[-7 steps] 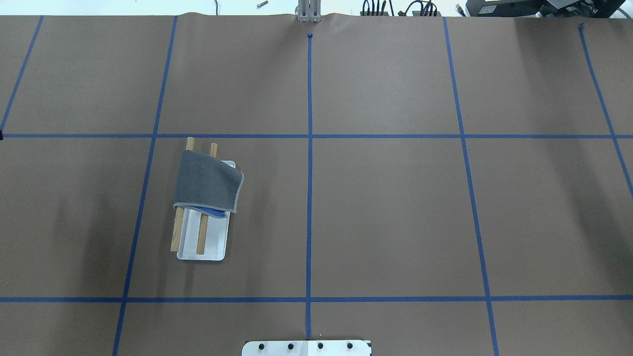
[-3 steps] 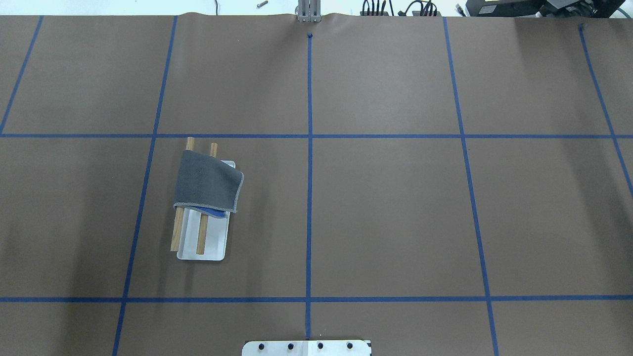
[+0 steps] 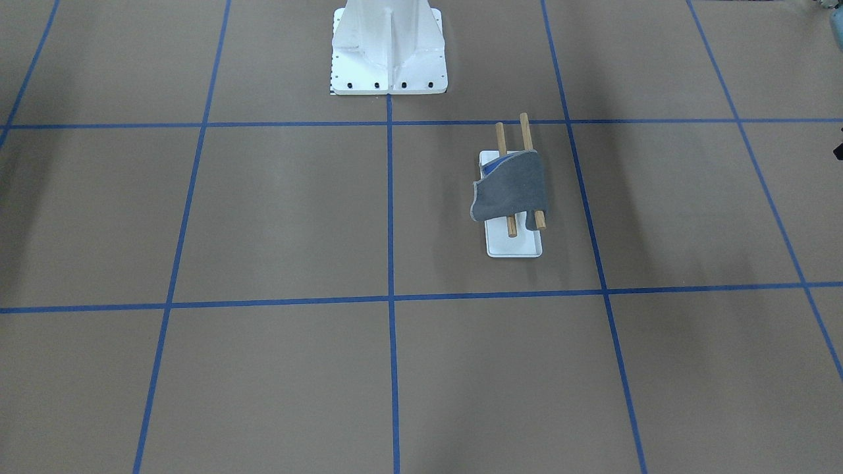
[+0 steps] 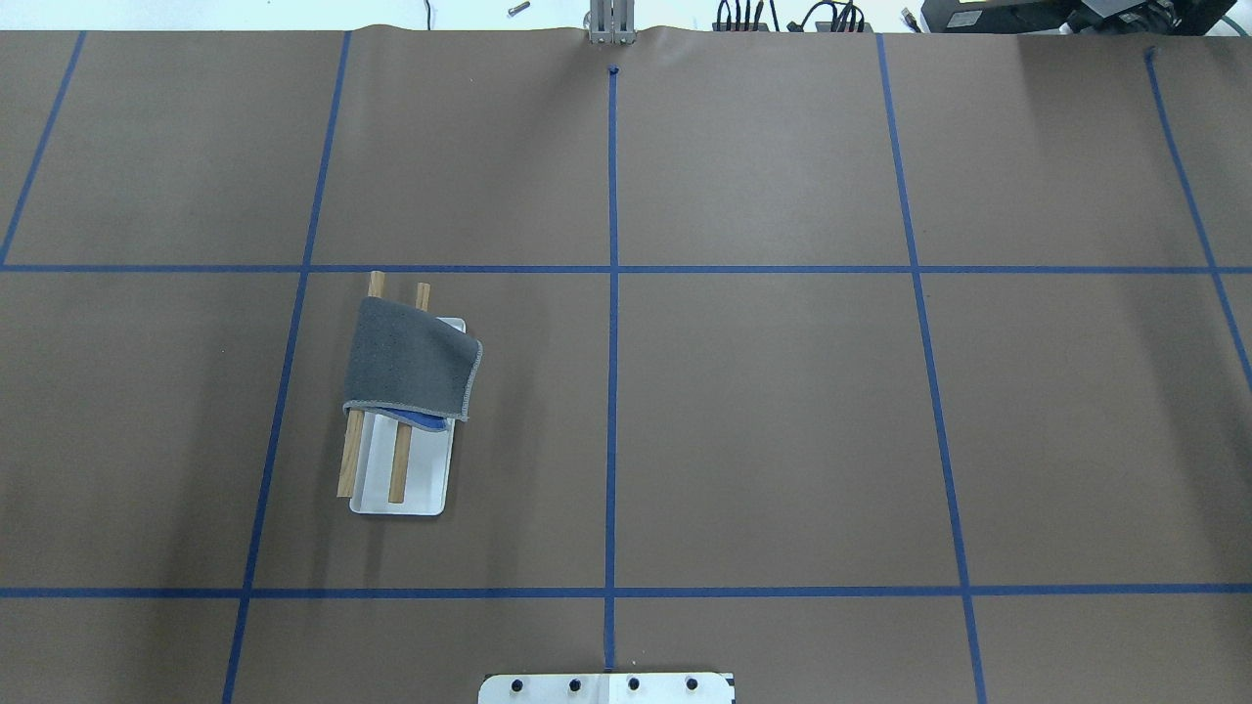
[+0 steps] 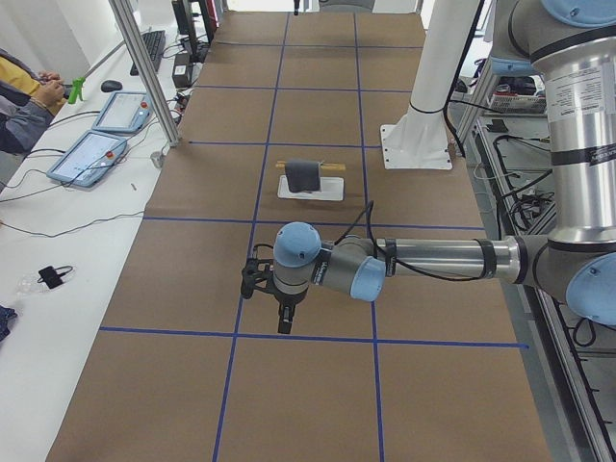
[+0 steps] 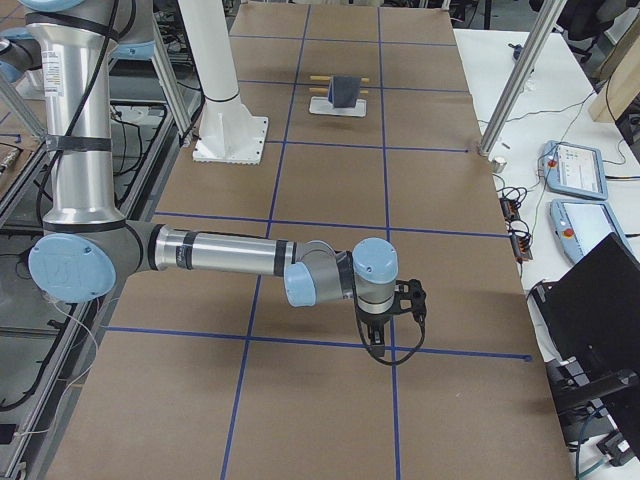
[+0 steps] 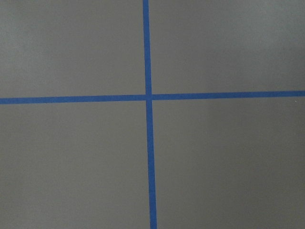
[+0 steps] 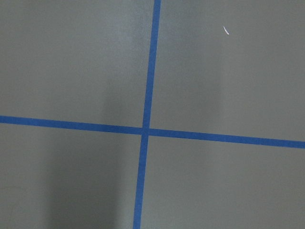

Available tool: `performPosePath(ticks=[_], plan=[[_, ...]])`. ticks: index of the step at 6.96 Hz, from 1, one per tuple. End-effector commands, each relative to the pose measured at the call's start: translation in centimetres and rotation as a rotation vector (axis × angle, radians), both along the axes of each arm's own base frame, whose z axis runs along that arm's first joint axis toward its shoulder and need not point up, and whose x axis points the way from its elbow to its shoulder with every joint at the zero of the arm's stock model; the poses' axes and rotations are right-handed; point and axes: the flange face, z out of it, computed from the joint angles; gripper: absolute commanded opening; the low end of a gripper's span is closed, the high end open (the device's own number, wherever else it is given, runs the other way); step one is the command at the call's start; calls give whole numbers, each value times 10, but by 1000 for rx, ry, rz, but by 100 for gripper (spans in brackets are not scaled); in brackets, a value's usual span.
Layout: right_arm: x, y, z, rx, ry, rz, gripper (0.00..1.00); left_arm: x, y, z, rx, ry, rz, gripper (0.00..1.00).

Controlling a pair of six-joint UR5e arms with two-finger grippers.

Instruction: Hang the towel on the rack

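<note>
The grey towel lies draped over the two wooden dowels of the rack, and a blue fold shows at its near edge. It also shows in the front view, towel on rack, and small in both side views. My left gripper hangs well above the brown table, far from the rack. My right gripper hangs well above the table's other end. Both show only in the side views, so I cannot tell whether they are open or shut. Both wrist views show only brown paper with crossing blue tape.
The large white bolted pedestal stands at the robot's side of the table. Blue tape lines grid the brown surface. Control tablets and a metal post stand on the operators' side table. A person's arm shows there.
</note>
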Motion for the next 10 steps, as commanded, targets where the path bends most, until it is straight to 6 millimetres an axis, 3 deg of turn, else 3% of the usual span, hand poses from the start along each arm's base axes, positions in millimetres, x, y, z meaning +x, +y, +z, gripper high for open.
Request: performPosePath(ticks=[1,3,4,5,7,8,10], plan=[[-1,2,-1,-2,-11,-3,100,-2,7,-24,-13,-17,36,98],[-7,0,-13,16,-22,-15,100,1,4,-37,-61,5,-25,98],[-8,4,-29,14,-33,-18,100,1,5,-49,-45,11,-34,98],[-11,1,-37,-20,-24,-22,100,2,6,-37,-58,8,-28,98],[-11,8,-58,-33,-33,-24,100,3,3,-37,-51,0,-25,98],[-14,11,-78,-67,-30,-30,100,4,0,-42,-35,-1,-23,98],[-16,15,-92,-61,-24,-37,100,5,-7,-50,-8,-1,-16,98]])
